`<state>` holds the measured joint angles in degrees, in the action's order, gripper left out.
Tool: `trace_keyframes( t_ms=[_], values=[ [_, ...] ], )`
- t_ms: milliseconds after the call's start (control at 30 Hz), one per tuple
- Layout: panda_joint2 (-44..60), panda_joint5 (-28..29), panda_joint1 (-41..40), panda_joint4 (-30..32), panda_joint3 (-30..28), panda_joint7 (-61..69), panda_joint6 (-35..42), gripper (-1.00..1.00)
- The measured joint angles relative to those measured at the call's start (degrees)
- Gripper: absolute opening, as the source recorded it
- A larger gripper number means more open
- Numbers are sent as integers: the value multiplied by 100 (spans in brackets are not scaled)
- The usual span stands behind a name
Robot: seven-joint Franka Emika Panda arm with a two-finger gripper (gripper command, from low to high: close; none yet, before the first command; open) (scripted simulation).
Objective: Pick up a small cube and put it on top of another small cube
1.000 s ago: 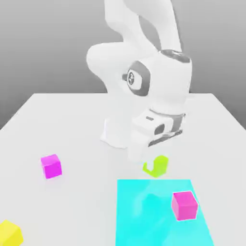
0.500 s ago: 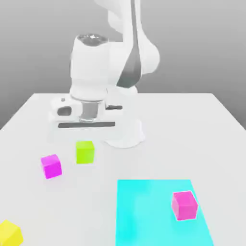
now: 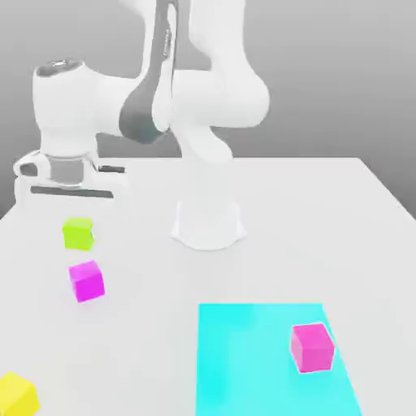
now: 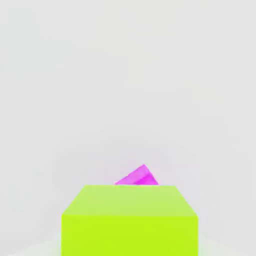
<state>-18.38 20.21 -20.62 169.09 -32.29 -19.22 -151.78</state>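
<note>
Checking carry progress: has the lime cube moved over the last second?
Yes. The lime cube went toward the exterior view's left, from beside the cyan mat to just above the fuchsia cube.

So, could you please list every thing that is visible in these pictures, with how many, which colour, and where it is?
lime cube: one, yellow-green, held in the air under the gripper, just above the purple cube in the exterior view.
purple cube: one, vivid magenta-purple, on the table at the exterior view's left.
pink cube: one, rosy pink, on the cyan mat.
yellow cube: one, yellow, at the table's near corner on the exterior view's left.
cyan mat: one, cyan, flat on the table's near side.
table: one, white.
robot arm: one, white.
gripper: one, shut on the lime cube.
</note>
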Motion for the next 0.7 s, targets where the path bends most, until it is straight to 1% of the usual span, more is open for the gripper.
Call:
trace_keyframes(
  t_ms=[133, 300, 567, 700],
  values=[
    [164, -402, 282, -36, -206, 294, -78, -100],
    [497, -912, 661, -74, -424, 637, -358, -100],
    [1287, -1786, 1178, -63, -725, 1231, -1143, -100],
    [1784, -2344, 1285, -24, -686, 1608, -1627, -100]
  ],
)
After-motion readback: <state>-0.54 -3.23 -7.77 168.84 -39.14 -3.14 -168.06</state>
